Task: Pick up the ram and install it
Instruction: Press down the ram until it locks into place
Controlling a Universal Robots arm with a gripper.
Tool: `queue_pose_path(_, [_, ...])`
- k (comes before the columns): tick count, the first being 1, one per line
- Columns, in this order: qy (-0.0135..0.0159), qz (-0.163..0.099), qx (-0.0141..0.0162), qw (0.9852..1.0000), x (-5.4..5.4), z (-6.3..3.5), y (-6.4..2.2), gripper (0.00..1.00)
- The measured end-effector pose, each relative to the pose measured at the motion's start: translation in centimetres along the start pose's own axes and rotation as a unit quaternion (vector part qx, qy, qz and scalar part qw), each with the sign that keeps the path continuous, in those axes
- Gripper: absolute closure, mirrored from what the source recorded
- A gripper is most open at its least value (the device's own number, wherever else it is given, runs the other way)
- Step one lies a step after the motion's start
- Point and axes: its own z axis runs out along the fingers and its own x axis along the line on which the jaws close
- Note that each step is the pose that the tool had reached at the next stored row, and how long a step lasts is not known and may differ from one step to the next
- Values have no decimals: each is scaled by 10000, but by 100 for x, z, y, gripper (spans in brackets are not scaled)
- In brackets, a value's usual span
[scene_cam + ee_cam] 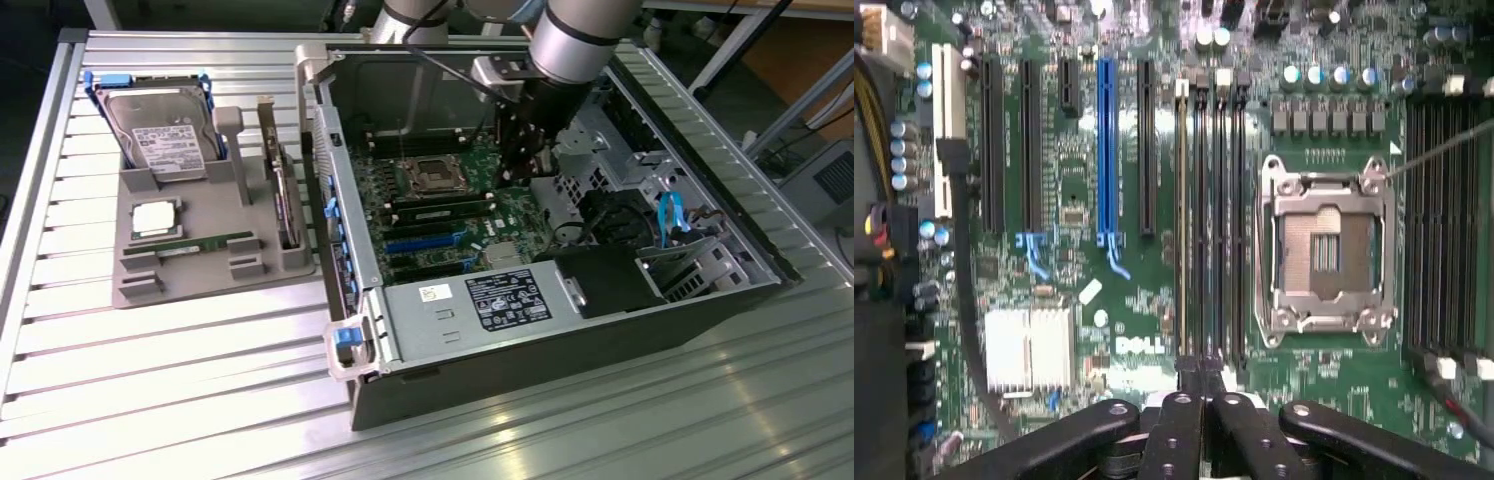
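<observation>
The gripper [1199, 385], its fingers pressed shut with nothing between them, hangs inside the open computer case [694, 300] just above the motherboard [1154, 290]. Right under its tips the ram [1181, 220] sits seated edge-on in a memory slot, with the empty processor socket [1324, 250] just beyond the neighbouring slots. Well away from the gripper, outside the case, a grey tray [187, 265] holds a hard drive [160, 140].

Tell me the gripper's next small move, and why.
Probably lift straight up out of the computer case: the gripper hangs shut over the memory slots with nothing visibly held, while the ram already sits in its memory slot.
</observation>
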Motion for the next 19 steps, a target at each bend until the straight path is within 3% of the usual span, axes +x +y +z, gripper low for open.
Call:
queue_pose_path(8, [0, 0, 0, 10000, -2, -283, -149, 90])
queue_pose_path(17, [0, 0, 0, 10000, -3, -621, -236, 90])
queue_pose_path(19, [0, 0, 0, 10000, -3, -654, -253, 90])
